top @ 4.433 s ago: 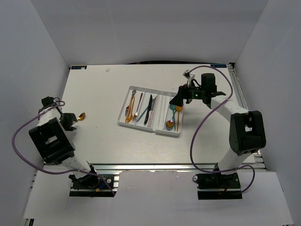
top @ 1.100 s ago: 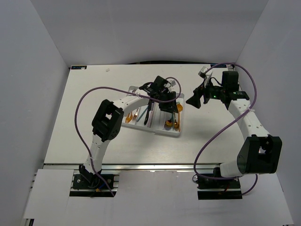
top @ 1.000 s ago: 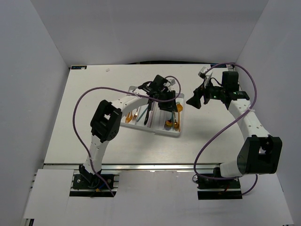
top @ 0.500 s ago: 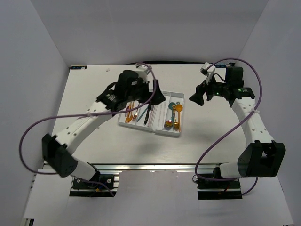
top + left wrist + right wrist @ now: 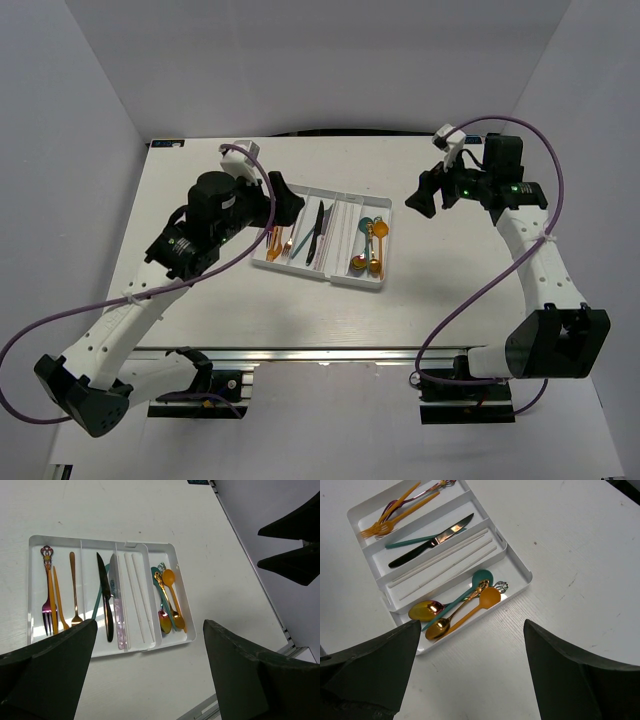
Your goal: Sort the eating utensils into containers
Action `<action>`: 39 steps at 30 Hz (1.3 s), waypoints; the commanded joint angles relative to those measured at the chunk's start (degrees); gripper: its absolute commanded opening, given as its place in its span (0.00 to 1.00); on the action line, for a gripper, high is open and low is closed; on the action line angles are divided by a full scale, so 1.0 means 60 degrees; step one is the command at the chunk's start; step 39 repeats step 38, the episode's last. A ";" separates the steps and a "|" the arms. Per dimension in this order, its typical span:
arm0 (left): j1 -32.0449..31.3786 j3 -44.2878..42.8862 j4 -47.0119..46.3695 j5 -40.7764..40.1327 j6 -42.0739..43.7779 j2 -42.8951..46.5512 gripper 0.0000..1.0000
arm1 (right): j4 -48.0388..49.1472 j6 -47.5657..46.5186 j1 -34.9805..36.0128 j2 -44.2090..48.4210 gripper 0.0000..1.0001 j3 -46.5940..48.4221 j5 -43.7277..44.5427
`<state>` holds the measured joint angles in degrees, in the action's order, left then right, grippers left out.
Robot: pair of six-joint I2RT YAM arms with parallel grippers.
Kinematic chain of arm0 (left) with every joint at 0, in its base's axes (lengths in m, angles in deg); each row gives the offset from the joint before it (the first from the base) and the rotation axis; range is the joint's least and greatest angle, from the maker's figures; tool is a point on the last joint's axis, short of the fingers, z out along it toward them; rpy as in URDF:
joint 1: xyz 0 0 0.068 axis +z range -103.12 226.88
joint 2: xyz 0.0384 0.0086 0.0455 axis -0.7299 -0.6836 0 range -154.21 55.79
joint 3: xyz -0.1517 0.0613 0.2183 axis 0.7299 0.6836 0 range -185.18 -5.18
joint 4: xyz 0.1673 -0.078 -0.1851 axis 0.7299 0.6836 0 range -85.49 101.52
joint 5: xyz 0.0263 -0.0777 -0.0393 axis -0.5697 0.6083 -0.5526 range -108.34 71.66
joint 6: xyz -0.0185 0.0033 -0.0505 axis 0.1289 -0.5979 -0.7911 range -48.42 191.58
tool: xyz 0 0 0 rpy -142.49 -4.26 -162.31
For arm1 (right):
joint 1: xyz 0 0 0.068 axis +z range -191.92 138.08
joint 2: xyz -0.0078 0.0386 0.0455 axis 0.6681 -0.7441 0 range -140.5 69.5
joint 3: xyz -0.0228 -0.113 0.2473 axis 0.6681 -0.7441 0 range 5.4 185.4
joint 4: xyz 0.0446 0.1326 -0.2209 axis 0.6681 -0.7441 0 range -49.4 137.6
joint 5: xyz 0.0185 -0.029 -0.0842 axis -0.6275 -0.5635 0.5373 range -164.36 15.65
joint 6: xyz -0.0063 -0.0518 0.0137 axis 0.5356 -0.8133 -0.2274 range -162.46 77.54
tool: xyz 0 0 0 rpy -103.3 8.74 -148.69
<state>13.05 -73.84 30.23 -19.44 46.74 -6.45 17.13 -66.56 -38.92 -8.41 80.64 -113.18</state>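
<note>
Cutlery lies sorted in a white tray [image 5: 316,274] near the middle of the white table [image 5: 200,170]. The tray has four long slots side by side.

One end slot holds the orange-gold forks [image 5: 50,600]. They lie close together, all pointing the same way. The slot next to it holds the knives: a black knife [image 5: 412,556] lying across a teal knife [image 5: 407,543]. The third slot holds two thin pale chopsticks [image 5: 134,595], straight along the slot. The last slot holds the spoons [image 5: 167,602]. There are gold, teal and shiny rainbow ones, piled up and touching each other.

The left gripper [image 5: 286,196] hangs in the air over the fork end of the tray. Its jaws are wide apart and hold nothing. The right gripper [image 5: 419,194] is up in the air to the right of the tray, well apart from it. Its jaws are wide apart too and hold nothing.
</note>
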 commanded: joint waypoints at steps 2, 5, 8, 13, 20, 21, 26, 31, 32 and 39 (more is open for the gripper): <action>0.0056 0.0106 0.0109 -0.0358 0.0010 0.0295 0.98 | 0.0289 0.1275 -0.0061 0.0387 0.89 0.0365 0.0785; 0.0071 0.0106 0.0109 -0.0329 0.0024 0.0338 0.98 | 0.0436 0.1628 -0.0061 0.0402 0.89 0.0336 0.1606; 0.0071 0.0164 0.0094 -0.0285 -0.0049 0.0455 0.98 | 0.0466 0.1701 -0.0061 0.0446 0.89 0.0350 0.2061; 0.0056 0.0340 0.0109 -0.0285 -0.0225 0.0690 0.98 | 0.0685 0.2024 -0.0061 0.0709 0.89 0.0088 0.2691; 0.0056 0.0604 0.0123 -0.0212 -0.0488 0.1056 0.98 | 0.0905 0.2097 -0.0061 0.1178 0.89 -0.0396 0.2795; 0.0056 0.0633 0.0123 -0.0212 -0.0503 0.1144 0.98 | 0.0905 0.2083 -0.0061 0.1222 0.89 -0.0426 0.2795; 0.0056 0.0750 0.0182 -0.0241 -0.0592 0.1378 0.98 | 0.0817 0.2097 -0.0061 0.1237 0.89 -0.0455 0.2736; 0.0056 0.0809 0.0284 -0.0328 -0.0664 0.1554 0.98 | 0.0685 0.2141 -0.0061 0.1178 0.89 -0.0412 0.2604; 0.0056 0.0824 0.0270 -0.0329 -0.0665 0.1555 0.98 | 0.0685 0.2156 -0.0061 0.1164 0.89 -0.0412 0.2604; 0.0056 0.0926 0.0285 -0.0343 -0.0650 0.1584 0.98 | 0.0802 0.1880 -0.0061 0.1251 0.89 -0.0704 0.2401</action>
